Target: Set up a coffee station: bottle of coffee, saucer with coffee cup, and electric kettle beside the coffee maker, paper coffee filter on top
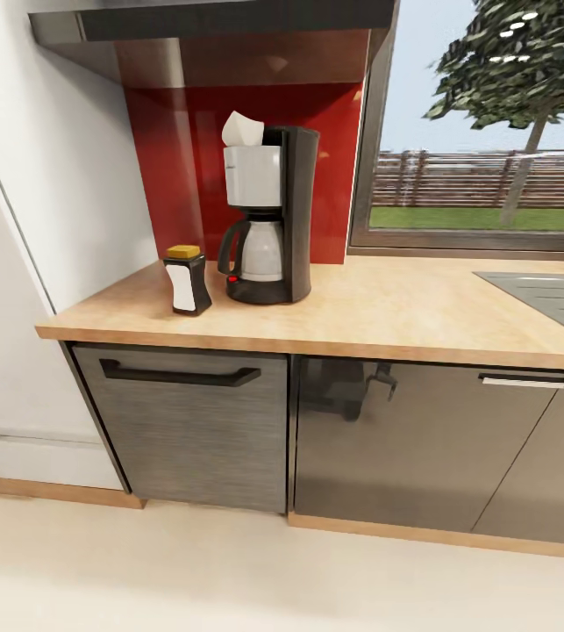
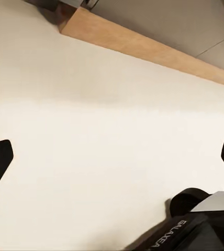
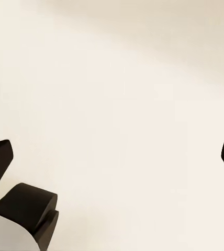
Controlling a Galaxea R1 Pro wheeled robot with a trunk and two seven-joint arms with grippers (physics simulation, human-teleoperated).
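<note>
Coffee maker [image 1: 271, 219] stands upright on the tabletop [image 1: 387, 307], backed against the red splashback [image 1: 176, 158]. Paper coffee filter [image 1: 243, 130] sits on top of the coffee maker, at its 12 o'clock. Bottle of coffee [image 1: 187, 279] stands just beside the coffee maker, at its 8 o'clock, apart from it.

Handling judgement: the filter is light and soft and would crush under a firm pinch. The bottle looks rigid and possibly smooth; grip it at mid-body, below the yellow cap. I judge the saucer, coffee cup and electric kettle steps not yet done, since none stands beside the coffee maker.

My left claw [image 2: 112, 157] is spread wide and holds nothing; it points down at the pale floor [image 2: 91, 130], near the wooden plinth [image 2: 143, 47]. My right claw [image 3: 112, 157] is likewise spread wide and unloaded.

Sink [image 1: 553, 298] at 3 o'clock is cut off by the frame edge. Reflection in the glossy cabinet front [image 1: 404, 430] is too blurred to identify.
</note>
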